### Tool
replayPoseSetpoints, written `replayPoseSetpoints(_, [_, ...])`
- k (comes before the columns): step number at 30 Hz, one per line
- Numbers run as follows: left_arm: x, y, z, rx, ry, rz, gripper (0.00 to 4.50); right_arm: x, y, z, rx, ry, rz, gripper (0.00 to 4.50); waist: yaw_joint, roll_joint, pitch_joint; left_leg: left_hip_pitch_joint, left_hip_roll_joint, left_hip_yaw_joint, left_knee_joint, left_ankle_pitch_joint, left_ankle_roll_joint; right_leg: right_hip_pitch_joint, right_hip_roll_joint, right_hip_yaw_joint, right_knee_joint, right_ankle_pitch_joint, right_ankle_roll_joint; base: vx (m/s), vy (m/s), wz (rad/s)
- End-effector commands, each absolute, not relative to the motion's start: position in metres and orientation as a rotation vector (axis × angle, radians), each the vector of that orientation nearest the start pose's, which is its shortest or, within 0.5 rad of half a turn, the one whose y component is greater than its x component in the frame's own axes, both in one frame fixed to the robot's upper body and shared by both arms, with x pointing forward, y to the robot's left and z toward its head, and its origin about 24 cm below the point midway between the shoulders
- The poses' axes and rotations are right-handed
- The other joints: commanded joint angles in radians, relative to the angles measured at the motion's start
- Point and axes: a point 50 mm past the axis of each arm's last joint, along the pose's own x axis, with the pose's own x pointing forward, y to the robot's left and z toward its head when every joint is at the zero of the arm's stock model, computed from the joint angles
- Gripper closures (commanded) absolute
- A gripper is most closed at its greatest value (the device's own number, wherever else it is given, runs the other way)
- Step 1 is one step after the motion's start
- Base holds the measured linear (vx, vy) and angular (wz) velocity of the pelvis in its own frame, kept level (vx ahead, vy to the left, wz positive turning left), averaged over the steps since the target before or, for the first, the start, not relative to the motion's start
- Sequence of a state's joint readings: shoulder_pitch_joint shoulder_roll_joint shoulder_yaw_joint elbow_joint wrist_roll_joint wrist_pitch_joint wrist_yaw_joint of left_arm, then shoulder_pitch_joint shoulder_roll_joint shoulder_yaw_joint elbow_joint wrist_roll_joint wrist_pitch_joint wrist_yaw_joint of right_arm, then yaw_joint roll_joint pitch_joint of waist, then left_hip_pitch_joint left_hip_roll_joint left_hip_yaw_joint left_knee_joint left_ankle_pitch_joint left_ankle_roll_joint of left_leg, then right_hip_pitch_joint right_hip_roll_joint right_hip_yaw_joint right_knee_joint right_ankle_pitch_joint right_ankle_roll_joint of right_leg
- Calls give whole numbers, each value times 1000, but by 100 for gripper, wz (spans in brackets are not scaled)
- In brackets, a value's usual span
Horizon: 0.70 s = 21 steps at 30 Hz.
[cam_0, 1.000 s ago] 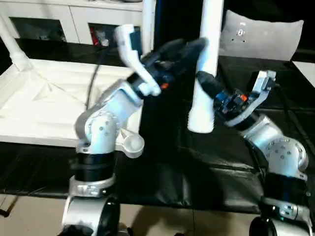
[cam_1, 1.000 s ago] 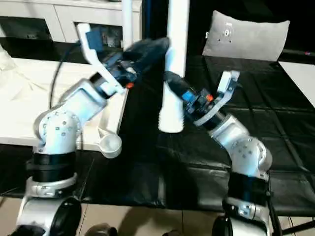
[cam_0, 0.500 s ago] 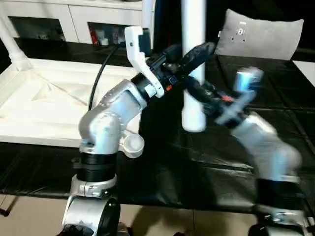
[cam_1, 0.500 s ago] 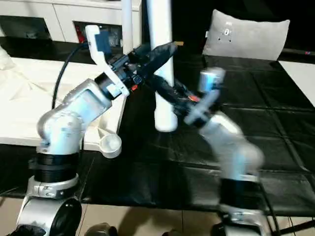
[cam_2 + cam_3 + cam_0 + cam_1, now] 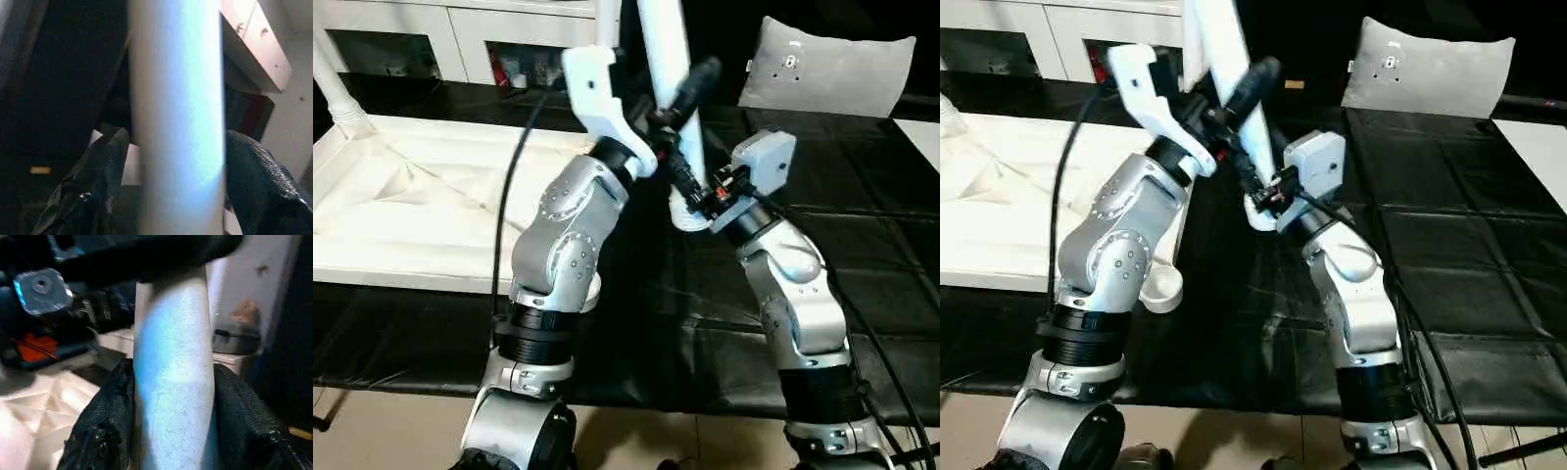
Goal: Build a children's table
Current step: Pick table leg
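- Children's table parts are all white plastic: a rectangular top (image 5: 421, 211) lies underside-up on the black mat (image 5: 862, 264) to the robot's left, its ribs running in diagonal ridges inside a raised rim.
- One leg (image 5: 335, 93) is set in the top's far left corner and rises out of the picture; a round corner socket (image 5: 1159, 287) shows at the near right corner, just behind the left forearm.
- A long round leg (image 5: 668, 69) is held up between the two arms, tilted, its open lower end (image 5: 688, 217) hanging above the mat, just off the top's right edge.
- Left pincer (image 5: 173, 181) reaches across the leg higher up; its black fingers (image 5: 98, 186) stand either side of the leg, near it, but whether they press on it cannot be told.
- Right pincer (image 5: 173, 431) is clamped on the leg near its lower end, both black fingers (image 5: 110, 426) flat against its sides.
- A grey cushion (image 5: 832, 69) lies at the far right; a white cabinet (image 5: 460, 34) stands behind the top.
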State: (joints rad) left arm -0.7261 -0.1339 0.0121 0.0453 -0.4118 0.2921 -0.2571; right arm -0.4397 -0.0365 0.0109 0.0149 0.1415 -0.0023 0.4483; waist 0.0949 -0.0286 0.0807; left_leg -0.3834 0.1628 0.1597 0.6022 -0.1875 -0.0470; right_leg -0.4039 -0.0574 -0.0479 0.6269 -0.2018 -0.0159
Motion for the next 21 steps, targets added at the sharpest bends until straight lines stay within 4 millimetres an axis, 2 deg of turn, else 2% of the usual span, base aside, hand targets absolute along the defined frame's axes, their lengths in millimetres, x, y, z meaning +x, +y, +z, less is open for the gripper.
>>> replayPoseSetpoints(1, [326, 28, 231, -410, -401, -697, 172, 311, -100, 162, 8, -449, 555, 266, 0, 6, -72, 13, 60, -15, -70, -110, 38, 61, -84, 50, -72, -47, -195, 0, 0, 0])
replayPoseSetpoints(5, [324, 26, 228, -347, -414, -706, 209, 313, -98, 162, -10, -463, 548, 266, -7, 3, -75, 14, 60, -15, -71, -141, 31, 61, -83, 51, -76, -84, -186, 0, 0, 0])
replayPoseSetpoints(6, [322, 24, 227, -350, -418, -717, 216, 313, -97, 162, -13, -465, 545, 266, -7, -3, -81, 15, 61, -14, -68, -136, 32, 64, -84, 51, -75, -80, -186, 0, 0, 0])
replayPoseSetpoints(7, [322, 22, 227, -355, -421, -721, 216, 314, -97, 162, -15, -469, 540, 266, -6, -3, -80, 14, 60, -14, -69, -131, 33, 63, -86, 51, -75, -77, -187, 0, 0, 0])
replayPoseSetpoints(9, [322, 21, 227, -357, -427, -727, 247, 316, -97, 162, -16, -473, 533, 266, -6, 2, -77, 13, 60, -14, -68, -126, 38, 60, -84, 51, -73, -60, -193, 0, 0, 0])
replayPoseSetpoints(11, [322, 20, 227, -351, -429, -730, 247, 318, -96, 164, -34, -480, 539, 266, -6, 3, -77, 12, 59, -14, -68, -123, 42, 61, -83, 51, -72, -52, -196, 0, 0, 0])
replayPoseSetpoints(12, [322, 20, 226, -352, -427, -730, 247, 318, -97, 164, -41, -481, 540, 266, -9, -1, -81, 13, 59, -13, -66, -120, 43, 63, -83, 51, -71, -48, -197, 0, 0, 0])
replayPoseSetpoints(15, [321, 19, 225, -361, -423, -737, 255, 318, -97, 164, -46, -486, 539, 266, -5, -4, -84, 12, 59, -11, -63, -89, 56, 64, -84, 51, -66, -7, -205, 0, 0, 0])
replayPoseSetpoints(17, [321, 18, 226, -405, -410, -744, 255, 319, -97, 164, -50, -487, 538, 266, -4, 1, -80, 11, 59, -12, -64, -91, 61, 62, -84, 50, -66, -10, -208, 0, 0, 0])
replayPoseSetpoints(21, [323, 21, 227, -474, -395, -725, 255, 321, -96, 163, -70, -489, 548, 266, -6, 0, -79, 13, 58, -11, -65, -116, 53, 61, -82, 50, -70, -45, -213, 0, 0, 0])
